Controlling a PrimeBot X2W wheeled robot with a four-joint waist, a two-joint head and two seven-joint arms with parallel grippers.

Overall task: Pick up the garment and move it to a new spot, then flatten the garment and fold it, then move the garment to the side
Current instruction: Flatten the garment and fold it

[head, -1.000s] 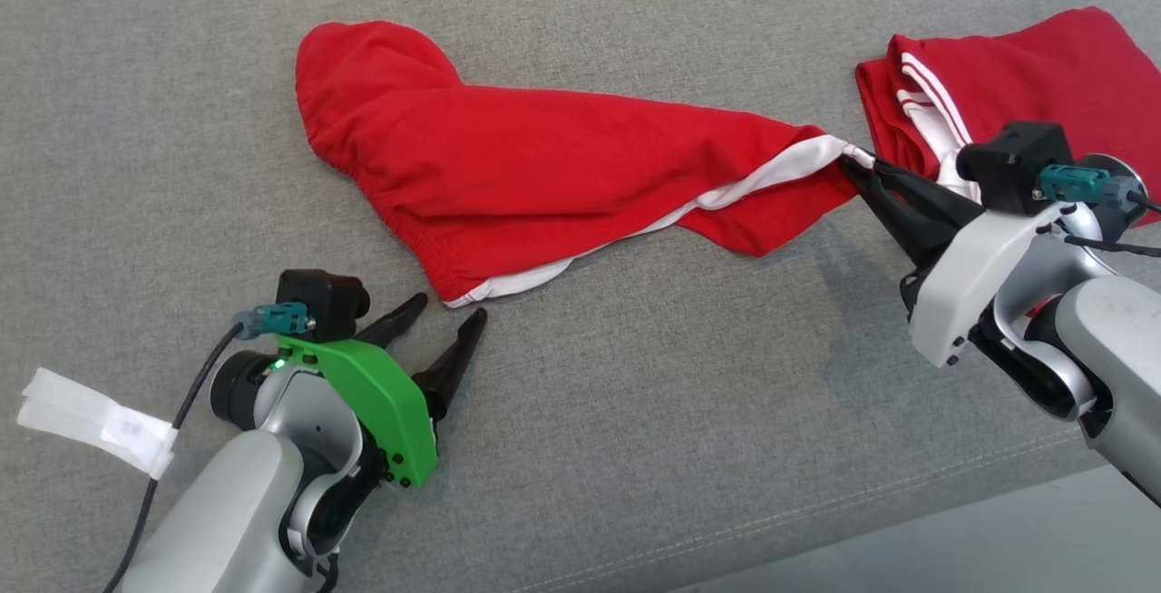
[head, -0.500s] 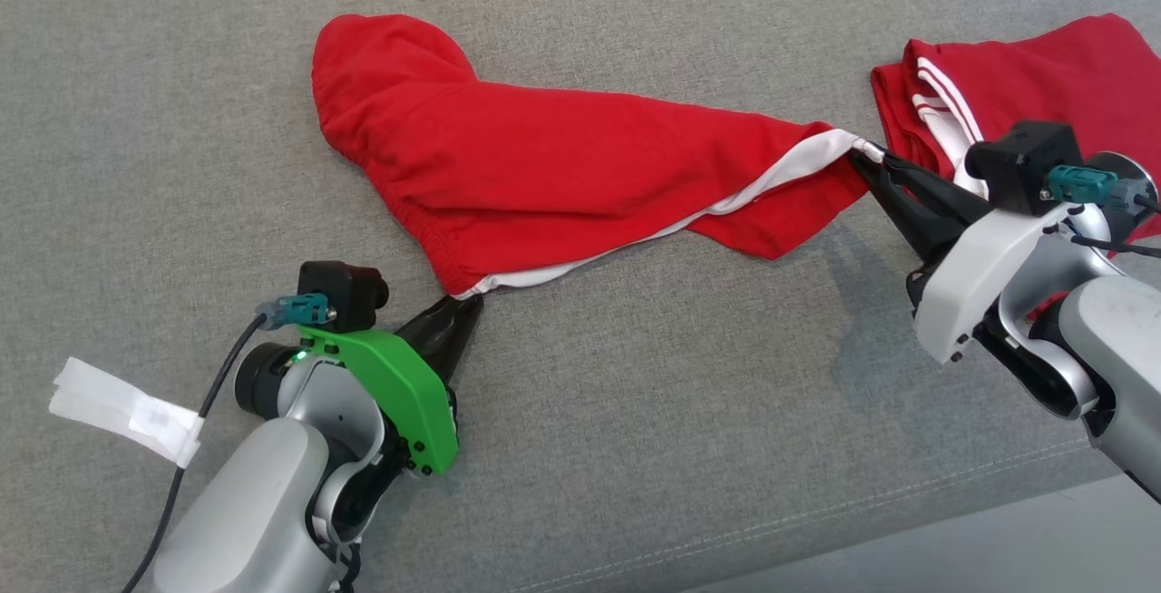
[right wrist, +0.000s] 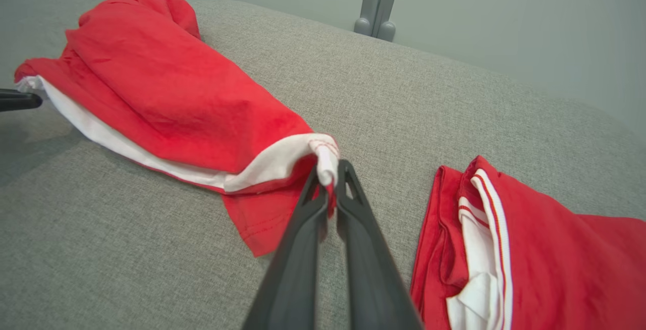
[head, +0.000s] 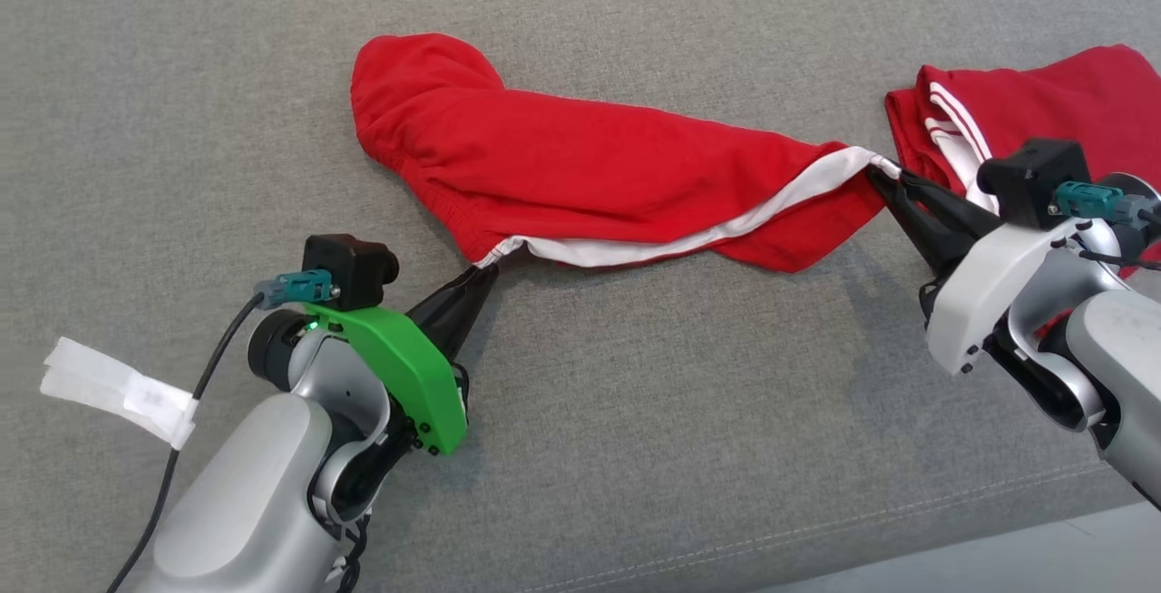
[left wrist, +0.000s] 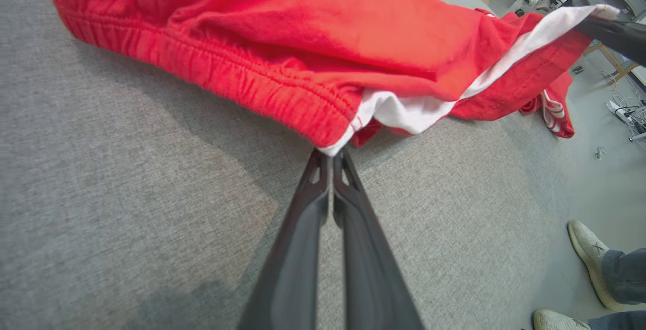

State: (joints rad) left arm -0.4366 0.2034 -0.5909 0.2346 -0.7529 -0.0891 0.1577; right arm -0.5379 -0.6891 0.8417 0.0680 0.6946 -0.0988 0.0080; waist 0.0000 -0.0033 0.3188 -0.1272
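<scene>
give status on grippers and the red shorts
Left gripper shut on waistband corner of red shorts. Right gripper shut on hem corner. Folded red garment close beside right gripper.

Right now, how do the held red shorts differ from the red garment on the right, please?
The red shorts are stretched long, pinched between the left gripper and right gripper; the folded red garment lies unheld. The shorts show a broad white band, the folded garment thin stripes. Both are red with white.

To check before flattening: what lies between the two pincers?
The red fabric garment with a white side stripe spans from the left pincer to the right pincer, each shut on one end, in the head view.
</scene>
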